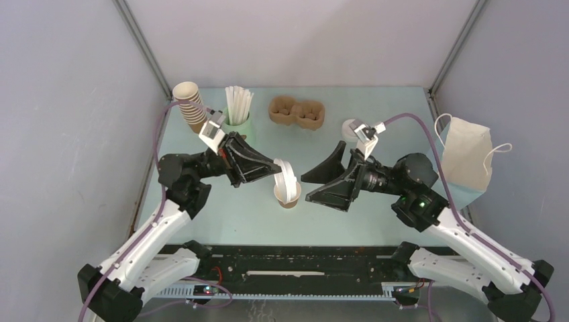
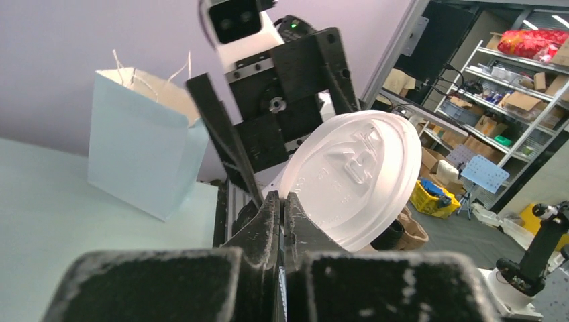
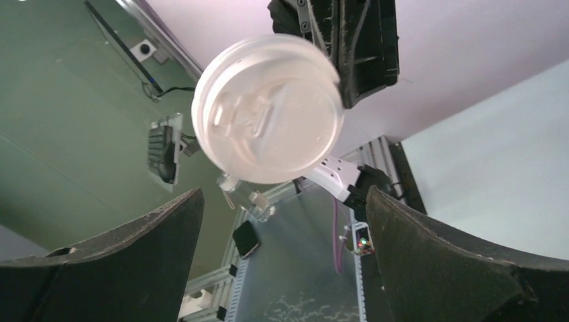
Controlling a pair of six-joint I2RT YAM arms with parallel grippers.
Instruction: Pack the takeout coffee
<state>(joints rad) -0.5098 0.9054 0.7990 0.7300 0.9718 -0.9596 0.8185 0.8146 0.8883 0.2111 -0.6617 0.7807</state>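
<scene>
plain grey walls (image 1: 67, 100) enclose a pale green table (image 1: 221, 221) on three sides, with cluttered metal shelves (image 2: 516, 87) beyond.

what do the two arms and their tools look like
The left arm and right arm have white shell links with black joints and bases. Along both trail lilac cables. The left tool and right tool are black, with broad wedge-shaped fingers, and each wrist carries a small white camera block. A green light glows on one right-arm joint.
</scene>
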